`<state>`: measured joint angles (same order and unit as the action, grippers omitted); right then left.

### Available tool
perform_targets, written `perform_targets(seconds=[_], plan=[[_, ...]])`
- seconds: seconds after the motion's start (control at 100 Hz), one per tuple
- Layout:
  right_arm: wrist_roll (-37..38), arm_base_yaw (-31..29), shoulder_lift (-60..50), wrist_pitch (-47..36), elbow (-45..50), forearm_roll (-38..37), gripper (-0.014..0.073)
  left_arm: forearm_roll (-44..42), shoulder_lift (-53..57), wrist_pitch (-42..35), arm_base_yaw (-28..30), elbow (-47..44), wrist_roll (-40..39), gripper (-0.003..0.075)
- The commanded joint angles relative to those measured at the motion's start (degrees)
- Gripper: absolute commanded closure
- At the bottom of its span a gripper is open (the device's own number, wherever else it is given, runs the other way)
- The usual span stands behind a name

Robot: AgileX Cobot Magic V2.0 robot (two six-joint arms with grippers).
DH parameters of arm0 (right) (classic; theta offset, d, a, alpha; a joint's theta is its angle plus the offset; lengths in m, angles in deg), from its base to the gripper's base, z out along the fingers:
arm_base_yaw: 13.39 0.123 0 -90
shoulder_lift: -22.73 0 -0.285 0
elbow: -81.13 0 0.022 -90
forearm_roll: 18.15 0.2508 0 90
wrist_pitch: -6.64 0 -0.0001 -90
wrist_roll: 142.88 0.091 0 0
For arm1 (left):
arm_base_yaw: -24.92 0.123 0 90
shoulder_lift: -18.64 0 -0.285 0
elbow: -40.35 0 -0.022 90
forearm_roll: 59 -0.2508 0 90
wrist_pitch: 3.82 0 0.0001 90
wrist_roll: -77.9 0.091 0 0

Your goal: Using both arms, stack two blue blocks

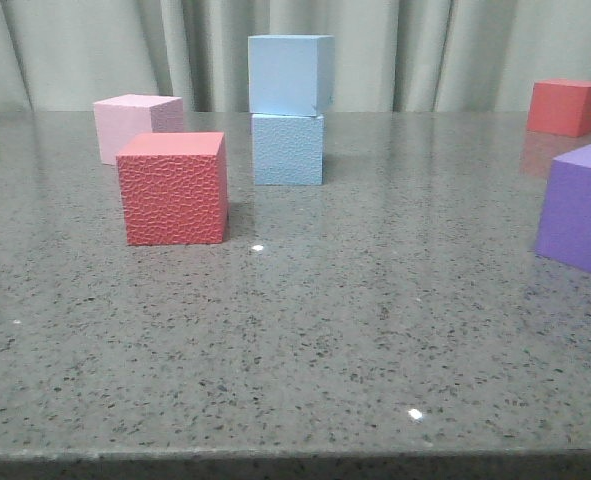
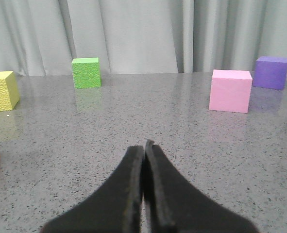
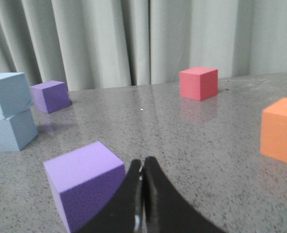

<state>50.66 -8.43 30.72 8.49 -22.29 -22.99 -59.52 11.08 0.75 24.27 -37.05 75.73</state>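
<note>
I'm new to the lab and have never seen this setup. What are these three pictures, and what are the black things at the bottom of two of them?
It is a two-armed robot at a speckled grey table. One picture looks forward over the table; the other two come from cameras on each wrist.

The black shapes are the left gripper and right gripper, each with its jaws pressed shut and holding nothing.

On the table lie foam cubes. In the front view one pale blue block sits on another blue block, slightly askew. Nearby are a red cube, a pink cube and a purple cube.
</note>
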Motion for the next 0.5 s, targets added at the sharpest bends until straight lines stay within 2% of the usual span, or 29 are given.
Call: perform_targets(seconds=[0.0,0.13,0.49], plan=[[-0.8,-0.8,-1.9,-5.0,0.7,0.3,0.0707,0.5,1.9,-5.0,0.1,-0.3,-0.1,0.0739],[-1.2,-0.8,-2.0,-1.3,1.0,0.3,0.0707,0.5,1.9,-5.0,0.1,-0.3,-0.1,0.0739],[-1.6,-0.8,-2.0,-1.3,1.0,0.3,0.0707,0.5,1.9,-5.0,0.1,-0.3,-0.1,0.0739]])
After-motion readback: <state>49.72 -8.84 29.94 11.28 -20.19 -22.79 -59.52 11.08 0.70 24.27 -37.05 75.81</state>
